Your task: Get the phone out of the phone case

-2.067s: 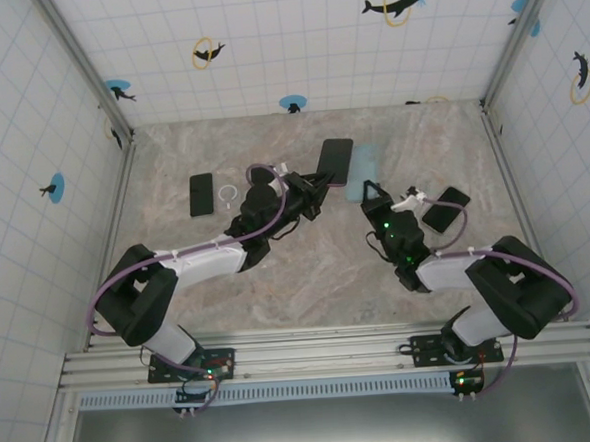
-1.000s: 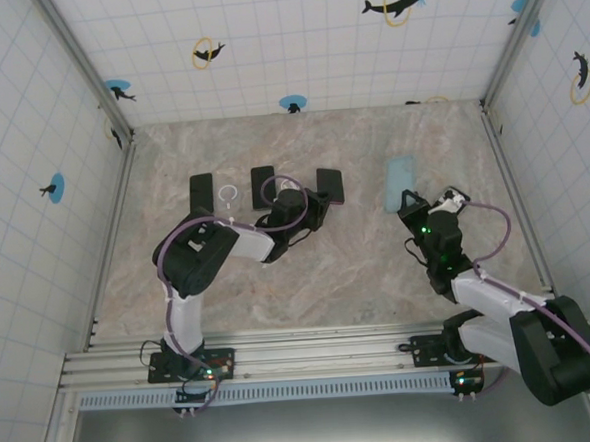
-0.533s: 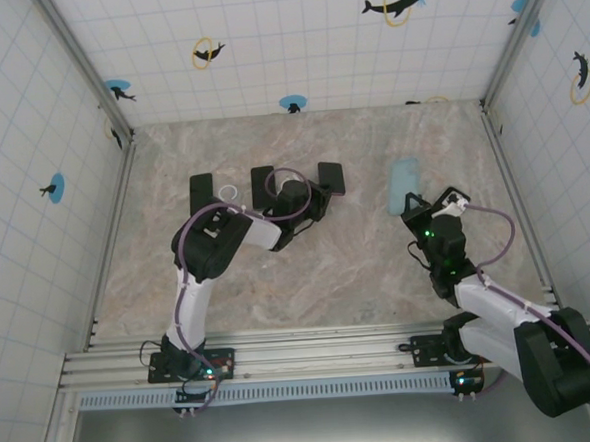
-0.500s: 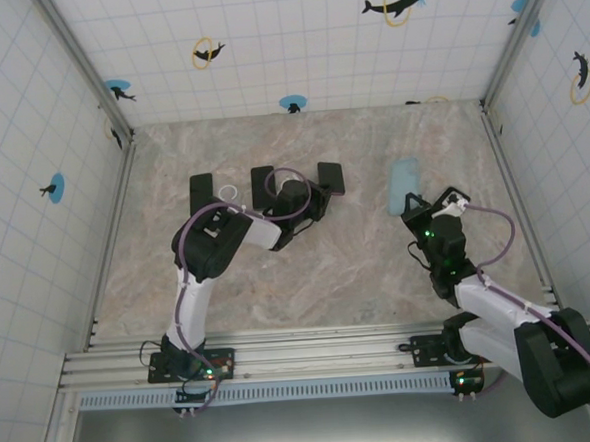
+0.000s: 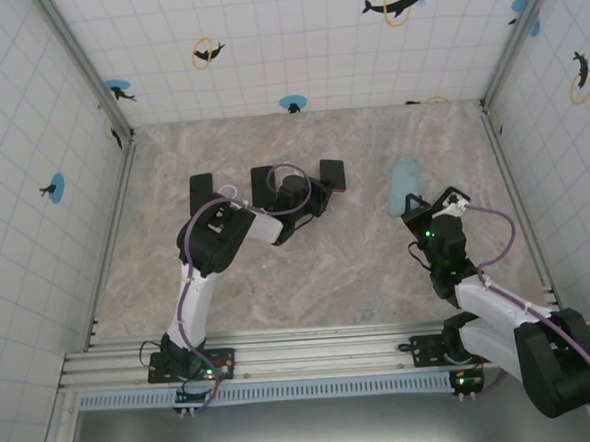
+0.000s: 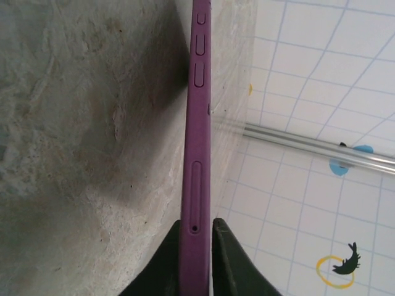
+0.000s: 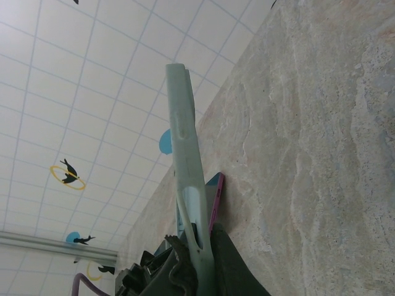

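The phone (image 5: 330, 174) is dark with a purple rim and lies at the back of the table's middle. My left gripper (image 5: 315, 194) holds its near end. In the left wrist view the purple phone (image 6: 199, 123) runs edge-on between the fingers (image 6: 168, 259), with my left gripper (image 6: 196, 227) just starting to open around it and a hairline of light at the right finger. The pale blue phone case (image 5: 403, 185) has no phone in it and stands apart to the right. My right gripper (image 5: 421, 209) is shut on its near end. In the right wrist view the case (image 7: 184, 148) rises from my right gripper (image 7: 200, 243), with the phone (image 7: 213, 200) beyond.
Two black phones (image 5: 201, 193) (image 5: 263, 183) and a small white ring (image 5: 229, 192) lie at the back left, close to my left forearm. Tiled walls with metal corner posts (image 5: 85, 68) enclose the table. Bare marble (image 5: 338, 268) spreads between the arms toward the near edge.
The phone and case, together two seconds ago, now sit apart. In the last second my left gripper carried the phone slightly toward the back wall. The right gripper and case barely moved.
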Available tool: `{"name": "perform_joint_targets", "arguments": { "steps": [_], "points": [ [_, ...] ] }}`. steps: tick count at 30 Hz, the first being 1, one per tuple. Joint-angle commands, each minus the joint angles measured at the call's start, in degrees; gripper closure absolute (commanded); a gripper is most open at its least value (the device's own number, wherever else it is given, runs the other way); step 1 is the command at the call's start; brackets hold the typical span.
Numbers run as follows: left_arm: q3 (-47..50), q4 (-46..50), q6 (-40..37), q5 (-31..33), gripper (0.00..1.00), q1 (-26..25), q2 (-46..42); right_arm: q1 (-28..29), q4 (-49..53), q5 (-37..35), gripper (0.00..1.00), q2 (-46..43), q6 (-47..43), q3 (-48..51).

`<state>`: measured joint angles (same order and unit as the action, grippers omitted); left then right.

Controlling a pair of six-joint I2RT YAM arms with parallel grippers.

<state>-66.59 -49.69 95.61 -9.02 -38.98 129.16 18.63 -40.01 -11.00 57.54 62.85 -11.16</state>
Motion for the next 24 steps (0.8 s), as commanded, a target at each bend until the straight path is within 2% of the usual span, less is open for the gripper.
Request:
{"name": "perform_joint_targets", "arguments": {
  "steps": [1, 10, 18, 24],
  "points": [
    [-2.49, 0.21, 0.34, -1.99, 0.80, 0.44, 0.96, -0.32, -1.56, -0.34, 0.92, 0.62, 0.41, 1.41],
    [-0.68, 5.42, -0.14, -3.21, 0.58, 0.46, -1.70, -0.35, -2.62, 0.03, 0.92, 2.50, 0.68, 1.07],
    [-1.03, 18.52, -3.77, -3.98, 0.37, 0.55, -6.00, -0.30, -0.77, -0.25, 0.91, 3.68, 0.86, -0.08],
    [-0.12, 20.33, -3.29, -4.42, 0.33, 0.57, -7.23, -0.31, -1.08, -0.11, 0.91, 4.10, 1.35, -0.09]
  ]
}}
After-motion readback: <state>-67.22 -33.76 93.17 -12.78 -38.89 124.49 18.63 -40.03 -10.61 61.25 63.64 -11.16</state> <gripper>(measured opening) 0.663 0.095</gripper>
